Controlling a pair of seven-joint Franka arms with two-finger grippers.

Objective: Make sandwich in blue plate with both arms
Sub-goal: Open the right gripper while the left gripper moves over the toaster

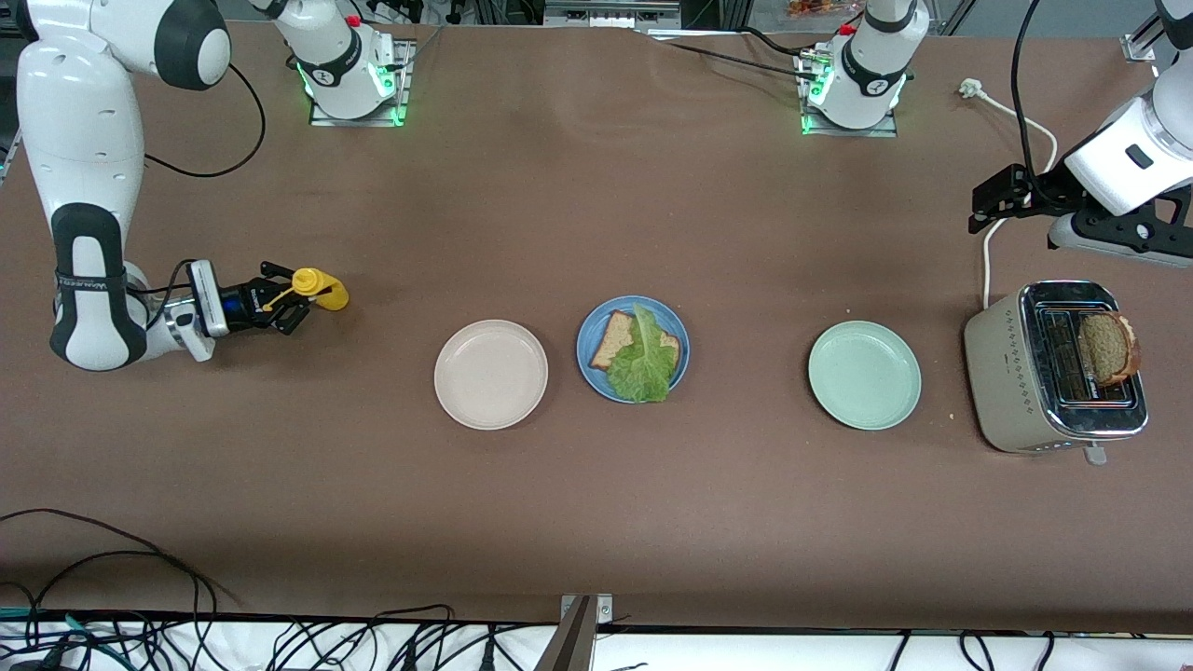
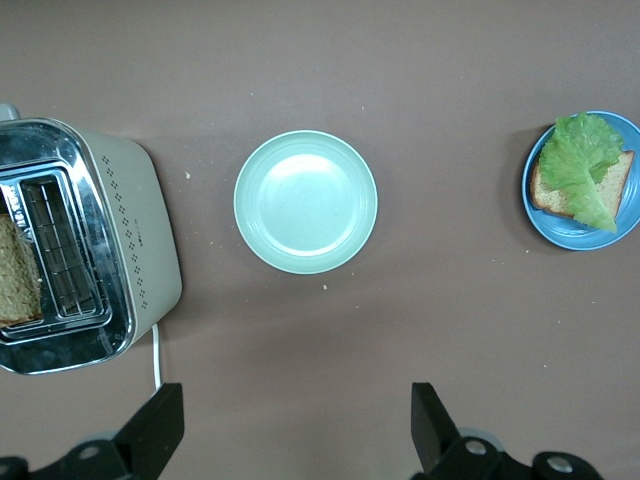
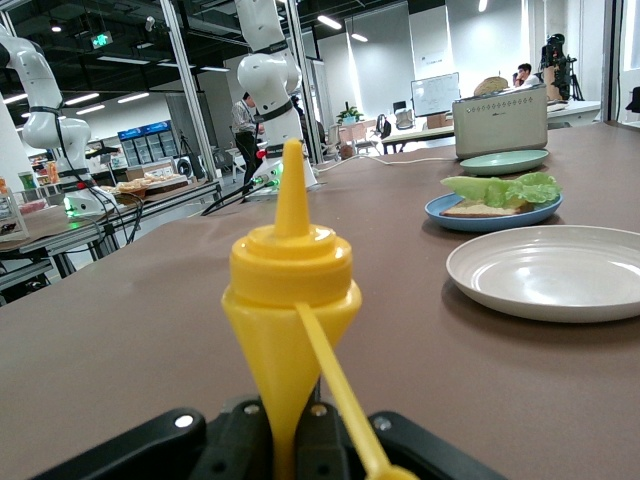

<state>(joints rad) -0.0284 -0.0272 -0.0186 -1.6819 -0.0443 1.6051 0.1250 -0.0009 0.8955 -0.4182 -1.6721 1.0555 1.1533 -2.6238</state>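
Observation:
The blue plate [image 1: 589,351] sits mid-table between two other plates, with one bread slice [image 1: 615,339] on it and a lettuce leaf [image 1: 643,360] lying over that slice. A second bread slice [image 1: 1107,347] stands in a slot of the toaster [image 1: 1011,373]. My left gripper [image 1: 999,199] hangs open and empty over the table by the toaster, its fingers [image 2: 158,432] wide apart. Near the right arm's end of the table, my right gripper [image 1: 284,306] is shut on an upright yellow squeeze bottle [image 1: 319,287].
A cream plate [image 1: 491,374] lies beside the blue plate toward the right arm's end. A mint plate [image 1: 864,375] lies between the blue plate and the toaster. The toaster's white cord [image 1: 986,261] runs toward the left arm's base.

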